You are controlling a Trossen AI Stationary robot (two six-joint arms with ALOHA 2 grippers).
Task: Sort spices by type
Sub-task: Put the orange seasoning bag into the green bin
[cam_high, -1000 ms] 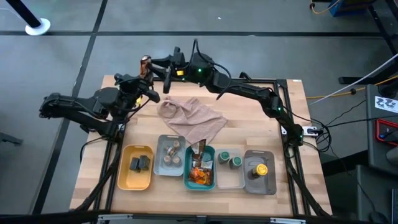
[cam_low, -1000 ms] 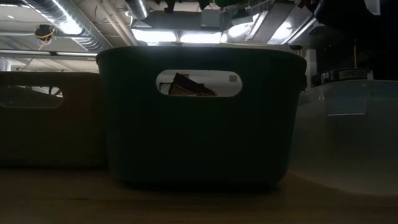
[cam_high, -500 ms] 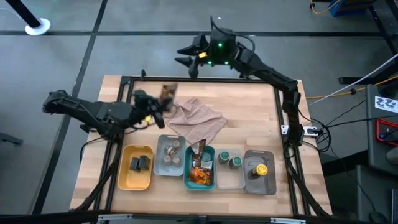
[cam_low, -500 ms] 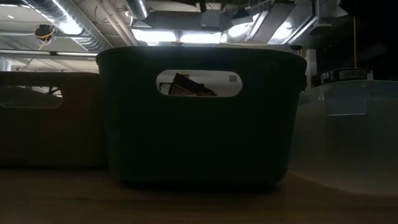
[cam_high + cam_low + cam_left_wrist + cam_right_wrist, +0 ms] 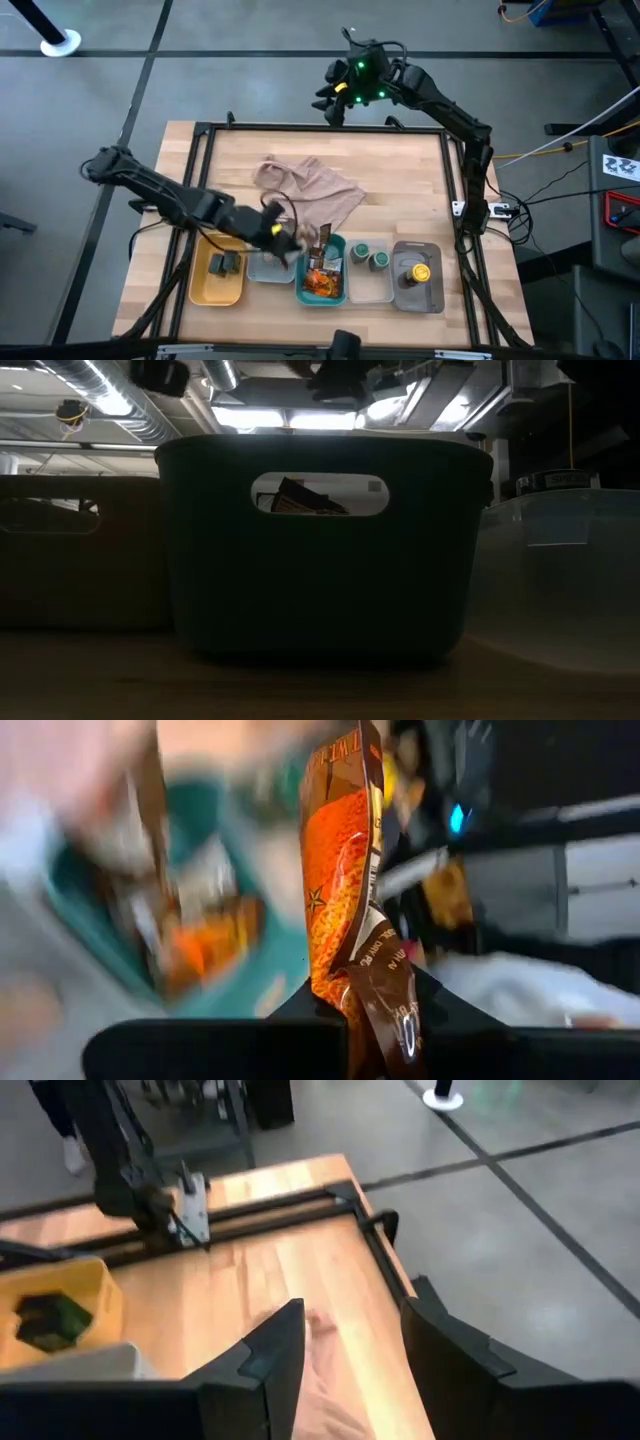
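My left gripper (image 5: 288,238) is shut on a flat orange-brown packet (image 5: 345,870) above the line of trays, between the grey tray (image 5: 268,262) with tan-lidded jars and the teal tray (image 5: 345,262) with more orange packets (image 5: 322,282). My right gripper (image 5: 330,100) is open and empty beyond the table's far edge; its fingers (image 5: 270,1355) show spread in the right wrist view. Black blocks (image 5: 225,263) lie in the yellow tray (image 5: 200,285). Green-lidded jars (image 5: 370,256) stand in the clear tray. A yellow-lidded jar (image 5: 420,272) stands in the grey tray at the right. My left gripper pinches the packet's dark brown end (image 5: 385,1005) between its two fingers (image 5: 300,1015). The packet stands out ahead of the fingers, its orange part away from them. It is lifted clear, over the teal tray (image 5: 215,990).
A crumpled beige-pink cloth (image 5: 310,190) lies in the middle of the table, behind the trays. The five trays stand in a row along the near edge. In the low view the teal tray's wall (image 5: 320,580) fills the middle, a packet (image 5: 300,495) showing through its handle hole.
My left gripper has carried the packet from the table's far left part, past the cloth, toward the near edge, and now stands over the grey and teal trays. My right gripper has drawn back from beside the left one toward the far edge and the right.
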